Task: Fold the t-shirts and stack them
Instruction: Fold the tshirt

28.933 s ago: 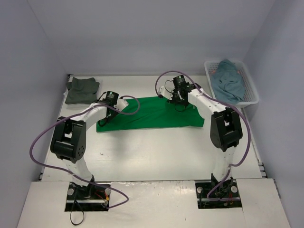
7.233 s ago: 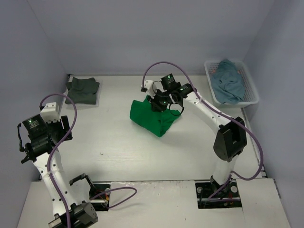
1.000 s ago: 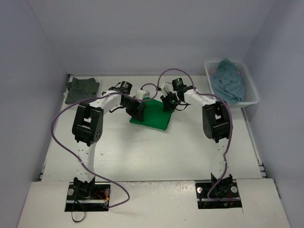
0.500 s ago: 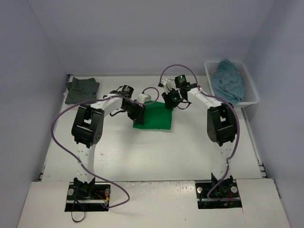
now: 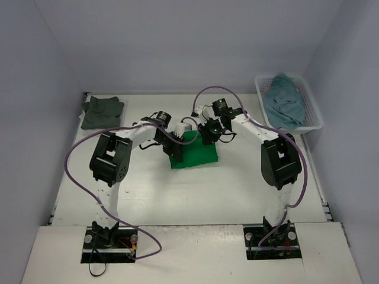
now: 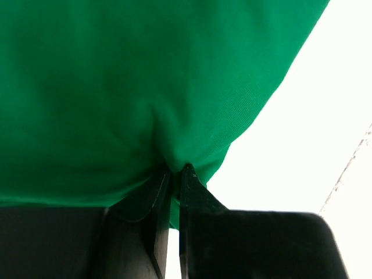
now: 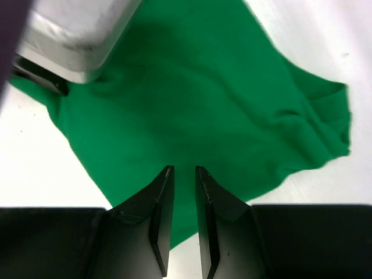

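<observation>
On the white table (image 5: 237, 189), mid-frame, the bright green t-shirt (image 5: 195, 155) is pinched at its edge by the left gripper (image 6: 174, 170) while the right gripper (image 7: 182, 170) is held slightly parted above it, so folding looks pretty much done and a carry to the dark shirt (image 5: 102, 112) at upper left is probably called for.

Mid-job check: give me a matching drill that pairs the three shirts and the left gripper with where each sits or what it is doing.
Column one:
1. bright green cloth t-shirt
2. dark grey-green folded cloth shirt
3. teal-blue crumpled cloth shirt
4. left gripper

Column two:
A. inside the white plastic mesh basket
B. shut, pinching a green cloth edge
C. far-left corner of the table
D. middle of the table

Pairs: 1-D; 2-C; 3-A; 4-B
</observation>
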Tool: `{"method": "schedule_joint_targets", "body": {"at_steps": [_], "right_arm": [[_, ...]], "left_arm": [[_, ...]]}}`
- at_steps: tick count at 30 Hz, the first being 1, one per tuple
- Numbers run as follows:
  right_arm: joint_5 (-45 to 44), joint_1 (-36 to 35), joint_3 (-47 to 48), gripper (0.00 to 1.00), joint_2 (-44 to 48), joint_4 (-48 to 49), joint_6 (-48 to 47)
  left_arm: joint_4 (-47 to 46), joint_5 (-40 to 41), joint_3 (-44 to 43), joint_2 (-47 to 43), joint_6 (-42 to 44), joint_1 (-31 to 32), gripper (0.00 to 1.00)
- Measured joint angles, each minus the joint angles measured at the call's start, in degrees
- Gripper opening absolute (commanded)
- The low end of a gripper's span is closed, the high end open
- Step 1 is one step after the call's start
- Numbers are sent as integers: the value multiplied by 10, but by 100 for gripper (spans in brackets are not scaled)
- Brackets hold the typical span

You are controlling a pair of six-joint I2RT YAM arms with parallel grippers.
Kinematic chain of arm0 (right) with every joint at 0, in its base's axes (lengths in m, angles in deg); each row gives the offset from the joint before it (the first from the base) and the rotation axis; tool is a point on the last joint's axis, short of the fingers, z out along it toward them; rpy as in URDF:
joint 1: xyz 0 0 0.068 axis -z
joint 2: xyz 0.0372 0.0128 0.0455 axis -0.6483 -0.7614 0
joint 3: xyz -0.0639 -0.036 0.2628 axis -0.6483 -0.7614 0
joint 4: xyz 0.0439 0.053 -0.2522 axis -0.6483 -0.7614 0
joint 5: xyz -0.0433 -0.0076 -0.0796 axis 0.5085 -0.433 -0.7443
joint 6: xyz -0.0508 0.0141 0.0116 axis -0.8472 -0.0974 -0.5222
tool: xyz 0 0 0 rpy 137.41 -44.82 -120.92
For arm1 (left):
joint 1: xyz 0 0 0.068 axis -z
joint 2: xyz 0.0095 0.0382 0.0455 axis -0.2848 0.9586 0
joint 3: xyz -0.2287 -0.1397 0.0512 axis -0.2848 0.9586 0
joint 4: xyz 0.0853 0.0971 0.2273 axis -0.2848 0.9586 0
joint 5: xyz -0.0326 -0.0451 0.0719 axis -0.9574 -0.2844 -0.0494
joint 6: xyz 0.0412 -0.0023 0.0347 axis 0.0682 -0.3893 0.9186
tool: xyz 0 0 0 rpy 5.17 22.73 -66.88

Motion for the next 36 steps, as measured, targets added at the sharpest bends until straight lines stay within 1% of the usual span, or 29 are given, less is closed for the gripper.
{"method": "schedule_joint_targets", "body": {"at_steps": [2,3,4,5,7,8,10,12,16,22,26,29,33,36], "right_arm": [[2,-4,-5,18,-1,-7,0],[4,-6,-6,18,-3,-7,0],[7,-7,-5,17,-7,-5,0],[11,-9,-4,16,-13,0,0],[17,-13,2,16,-28,7,0],[20,-16,4,16,-39,10,1],[19,-21,4,15,-59,9,1],[24,-24,4,15,-82,9,2],[26,-24,8,15,-83,9,7],[26,-24,8,15,-83,9,10],[26,-24,9,15,-83,8,10],[26,-24,9,13,-83,8,10],[26,-24,9,11,-83,9,10],[26,-24,9,11,-83,8,10]], "left_arm": [[0,8,1,-9,-2,-1,0],[-2,12,3,-15,-6,-6,2],[-5,15,8,-25,-12,-11,19],[-7,18,13,-35,-16,-16,28],[-8,19,22,-55,-28,-34,36],[-10,17,24,-63,-33,-45,42],[-24,10,32,-78,-41,-69,46],[-40,-2,38,-94,-47,-91,52],[-57,-21,53,-116,-53,-115,53],[-77,-49,88,-118,-74,-113,53],[-87,-52,99,-107,-94,-115,53],[-107,-35,119,-100,-107,-125,53],[-136,11,157,-98,-133,-158,55],[-151,25,160,-97,-159,-179,55]]}}
